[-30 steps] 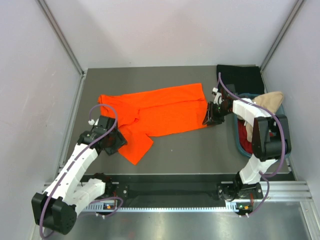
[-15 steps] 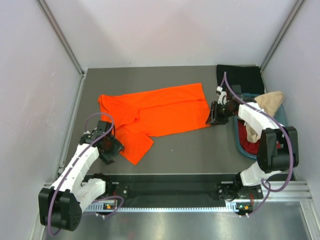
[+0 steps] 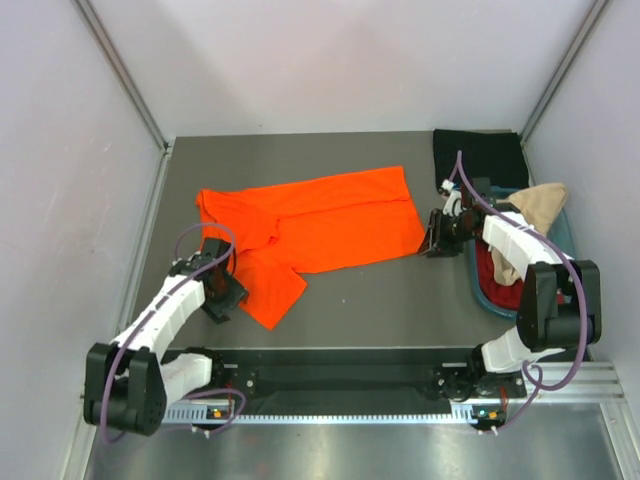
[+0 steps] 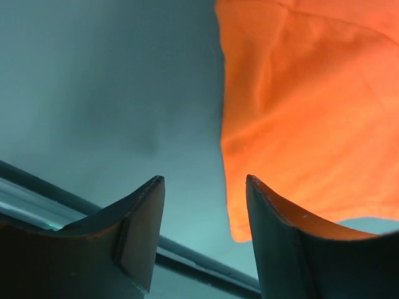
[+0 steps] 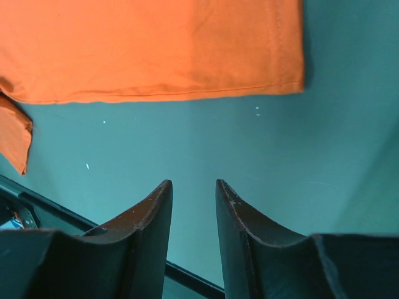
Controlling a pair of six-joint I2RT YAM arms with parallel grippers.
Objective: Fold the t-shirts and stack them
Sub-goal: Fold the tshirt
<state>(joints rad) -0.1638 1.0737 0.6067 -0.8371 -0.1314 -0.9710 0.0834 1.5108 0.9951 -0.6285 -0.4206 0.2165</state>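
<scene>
The bright orange t-shirt (image 3: pixel 320 222) lies spread flat across the middle of the table. My left gripper (image 3: pixel 226 297) is open and empty just left of the shirt's near sleeve. In the left wrist view (image 4: pixel 204 187) the orange cloth (image 4: pixel 305 106) lies by the right finger. My right gripper (image 3: pixel 434 243) is open and empty just right of the shirt's hem corner. In the right wrist view (image 5: pixel 194 187) it is over bare table below the orange hem (image 5: pixel 156 50). A black shirt (image 3: pixel 478 155) lies at the back right. A beige shirt (image 3: pixel 540 201) and a dark red shirt (image 3: pixel 489 268) are in the tub.
The teal plastic tub (image 3: pixel 476 283) stands at the right edge of the table, beside my right arm. Grey walls close in the left, back and right. A black rail (image 3: pixel 340 375) runs along the near edge.
My left gripper has drawn back from the sleeve toward the near left. My right gripper has moved right, off the hem. The shirt's left end lies as before.
</scene>
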